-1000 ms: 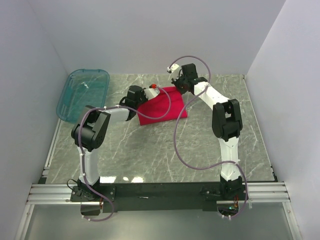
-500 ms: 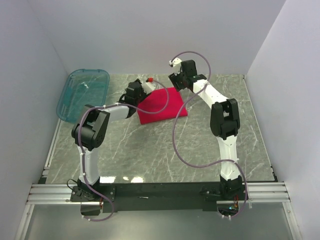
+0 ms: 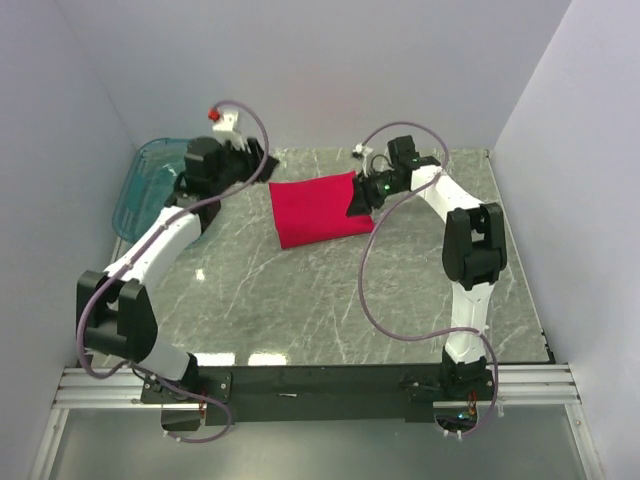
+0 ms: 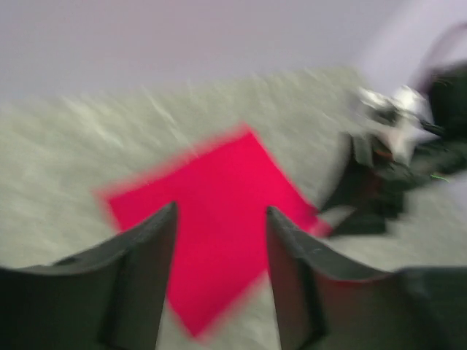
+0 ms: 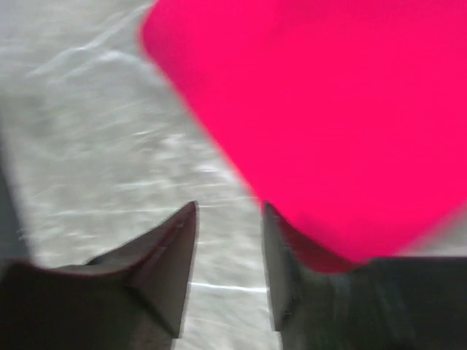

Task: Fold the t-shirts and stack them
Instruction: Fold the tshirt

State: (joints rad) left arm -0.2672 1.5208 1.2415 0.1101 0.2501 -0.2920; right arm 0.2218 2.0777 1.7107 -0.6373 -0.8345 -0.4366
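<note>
One bright red t-shirt [image 3: 315,209] lies folded into a rough square on the marble table, at the back middle. My left gripper [image 3: 262,168] hangs to its left, near the teal tub, and is open with nothing in it. In the blurred left wrist view the t-shirt [image 4: 211,219] shows between and beyond the left gripper [image 4: 221,211]. My right gripper [image 3: 358,203] sits low at the shirt's right edge, open. In the right wrist view the right gripper [image 5: 230,208] has bare marble between its fingers, and the t-shirt [image 5: 328,109] lies just beside the right finger.
A see-through teal tub [image 3: 160,185] stands at the back left, just behind the left arm. Grey walls close the table at the back and both sides. A purple cable [image 3: 375,290] loops from the right arm over the table's middle.
Both grippers were shut on the shirt and have opened and let go. The left arm has swung away left toward the tub. The right gripper has moved to the shirt's right edge.
</note>
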